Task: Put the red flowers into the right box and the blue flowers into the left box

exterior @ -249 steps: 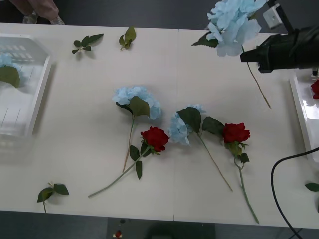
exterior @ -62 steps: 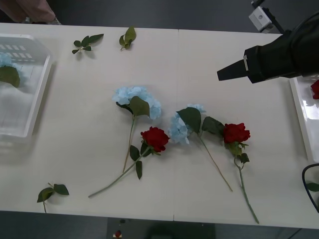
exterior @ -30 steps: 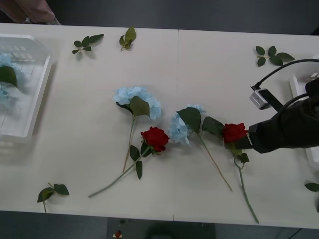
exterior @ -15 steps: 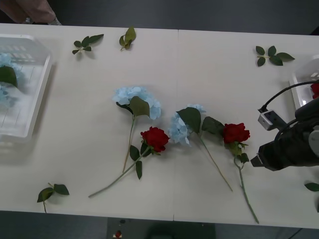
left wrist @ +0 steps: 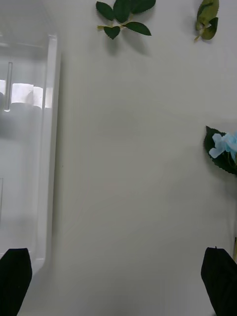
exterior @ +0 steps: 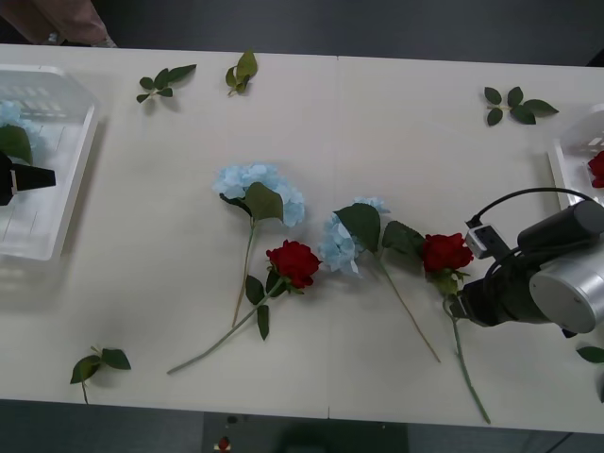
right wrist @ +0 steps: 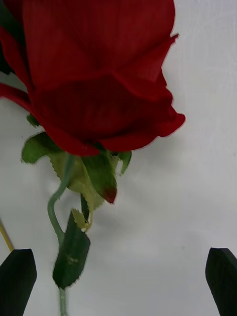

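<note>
Two red flowers lie mid-table: one rose (exterior: 293, 261) at the centre and one (exterior: 446, 252) further right. My right gripper (exterior: 460, 308) hovers open just below the right rose (right wrist: 98, 74), whose stem (right wrist: 55, 212) runs between the fingers, close to one. Another red bloom (exterior: 597, 168) lies in the right box (exterior: 564, 160). Two blue flowers (exterior: 260, 189) (exterior: 344, 242) rest beside the roses. More blue shows in the left box (exterior: 66, 179). My left gripper (exterior: 42, 176) is open over that box's near rim (left wrist: 49, 148).
Loose leaf sprigs lie at the back left (exterior: 162, 80), back middle (exterior: 242, 70), back right (exterior: 514, 102) and front left (exterior: 97, 363). A black cable (exterior: 510, 203) loops over the right arm. Bare table spans between the left box and the flowers.
My right arm swung down from the back right and settled low at the right rose's stem. The left gripper has come into view over the left box.
</note>
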You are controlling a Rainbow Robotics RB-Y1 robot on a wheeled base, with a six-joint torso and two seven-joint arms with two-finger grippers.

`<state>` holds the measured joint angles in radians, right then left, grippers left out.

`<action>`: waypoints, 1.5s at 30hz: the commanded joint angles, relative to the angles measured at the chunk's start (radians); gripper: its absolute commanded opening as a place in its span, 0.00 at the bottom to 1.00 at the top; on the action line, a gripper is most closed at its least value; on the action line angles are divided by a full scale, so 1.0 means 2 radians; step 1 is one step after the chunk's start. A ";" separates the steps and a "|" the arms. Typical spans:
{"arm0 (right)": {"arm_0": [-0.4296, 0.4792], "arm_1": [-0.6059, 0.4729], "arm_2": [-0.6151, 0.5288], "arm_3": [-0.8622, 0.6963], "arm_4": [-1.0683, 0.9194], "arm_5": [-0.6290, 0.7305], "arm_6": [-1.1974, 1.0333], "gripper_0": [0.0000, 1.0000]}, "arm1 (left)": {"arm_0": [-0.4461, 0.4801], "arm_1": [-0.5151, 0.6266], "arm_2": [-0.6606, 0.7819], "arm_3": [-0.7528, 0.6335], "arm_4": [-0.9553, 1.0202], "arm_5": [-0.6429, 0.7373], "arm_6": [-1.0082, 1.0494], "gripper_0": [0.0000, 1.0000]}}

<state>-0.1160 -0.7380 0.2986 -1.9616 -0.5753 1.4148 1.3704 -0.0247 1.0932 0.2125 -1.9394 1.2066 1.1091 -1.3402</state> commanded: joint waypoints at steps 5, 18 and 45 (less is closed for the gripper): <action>-0.009 0.038 -0.006 0.005 0.032 -0.003 -0.019 1.00 | -0.053 -0.051 -0.040 -0.007 -0.056 -0.002 0.020 1.00; -0.009 0.069 -0.002 0.039 0.061 -0.019 -0.013 1.00 | -0.150 -0.114 -0.158 -0.006 -0.177 0.055 0.067 1.00; -0.009 0.072 0.022 0.063 0.084 -0.045 -0.023 0.00 | -0.277 -0.233 -0.386 0.075 -0.343 0.081 0.139 1.00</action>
<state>-0.1161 -0.5993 0.3353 -1.8248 -0.4048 1.3257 1.3704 -0.5399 0.6576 -0.5581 -1.8128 0.5397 1.2794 -1.0868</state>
